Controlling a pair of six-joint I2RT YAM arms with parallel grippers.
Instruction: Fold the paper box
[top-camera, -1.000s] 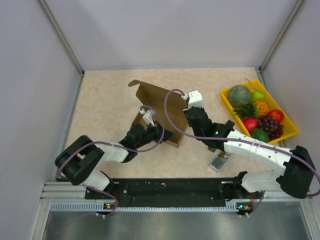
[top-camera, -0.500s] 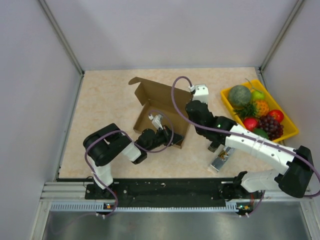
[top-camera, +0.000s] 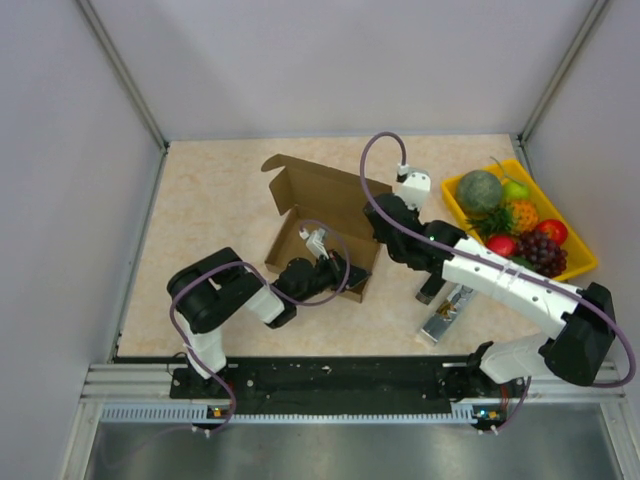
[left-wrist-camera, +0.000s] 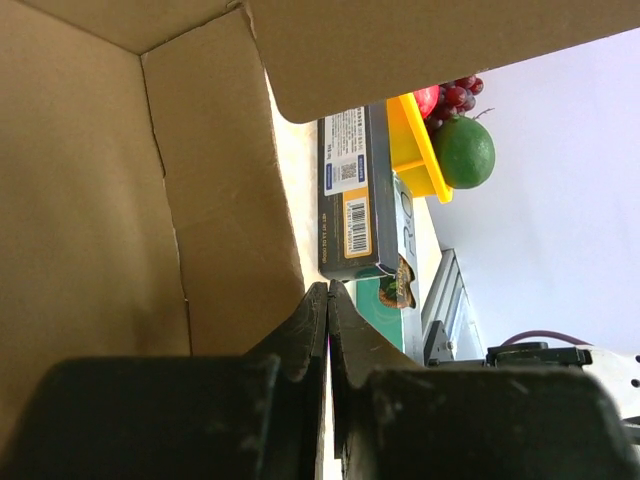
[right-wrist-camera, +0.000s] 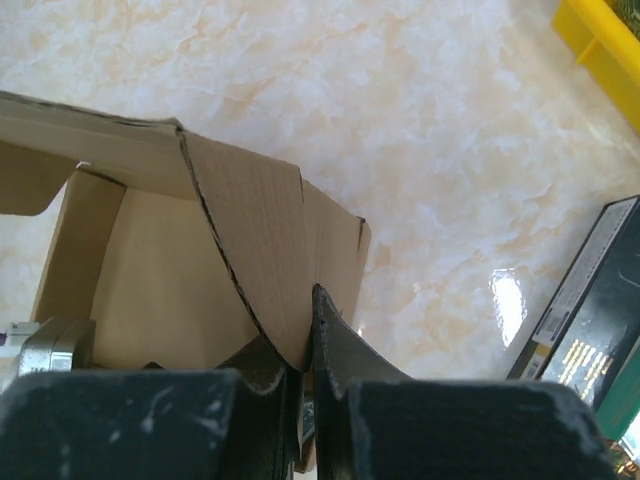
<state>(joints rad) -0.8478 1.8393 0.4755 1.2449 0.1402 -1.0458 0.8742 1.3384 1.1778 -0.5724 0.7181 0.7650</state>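
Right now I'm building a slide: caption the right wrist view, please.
Right gripper shut on a box flap above the pale marbled table.

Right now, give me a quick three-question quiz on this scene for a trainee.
1. True or false: the tray is empty.
2. Which fingers pinch the box on its side facing the tray: A left fingers, B right fingers?
3. Fill in: the box's lid is ____.
Key: 1 false, it holds fruit; 2 B; 3 open.

paper box (top-camera: 318, 190) matt brown cardboard; table (top-camera: 210, 220) glossy marbled; tray (top-camera: 581, 263) yellow plastic
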